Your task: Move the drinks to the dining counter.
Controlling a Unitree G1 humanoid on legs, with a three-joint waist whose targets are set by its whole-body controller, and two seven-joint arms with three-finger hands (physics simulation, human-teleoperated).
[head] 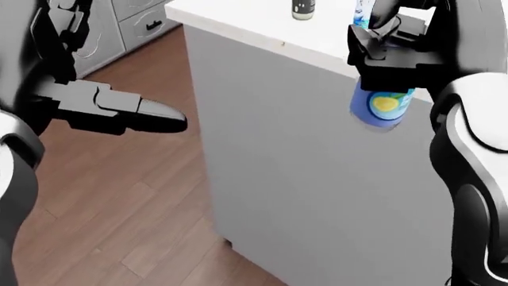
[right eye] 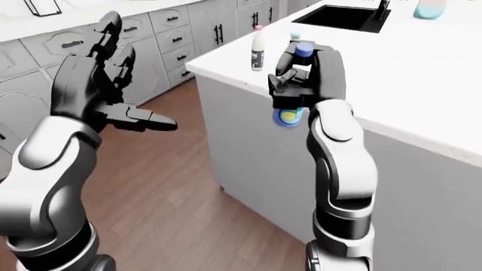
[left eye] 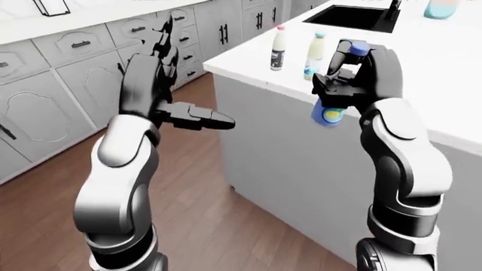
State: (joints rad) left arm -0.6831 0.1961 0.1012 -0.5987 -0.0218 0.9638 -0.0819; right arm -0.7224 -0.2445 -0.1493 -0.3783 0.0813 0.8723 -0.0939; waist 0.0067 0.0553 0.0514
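Note:
My right hand is shut on a blue bottle with a yellow label and a blue cap, held upright at the near edge of the white island counter. The bottle's base shows below my fingers in the head view. Two more bottles stand on the counter near its left corner: a white bottle with a dark label and pink cap and a white bottle with a blue label. My left hand is open and empty, raised over the floor to the left of the island.
A black sink with a tap is set in the counter at the top. A pale blue container stands at the top right. Grey cabinets with dark handles line the left side. Wooden floor runs between them and the island.

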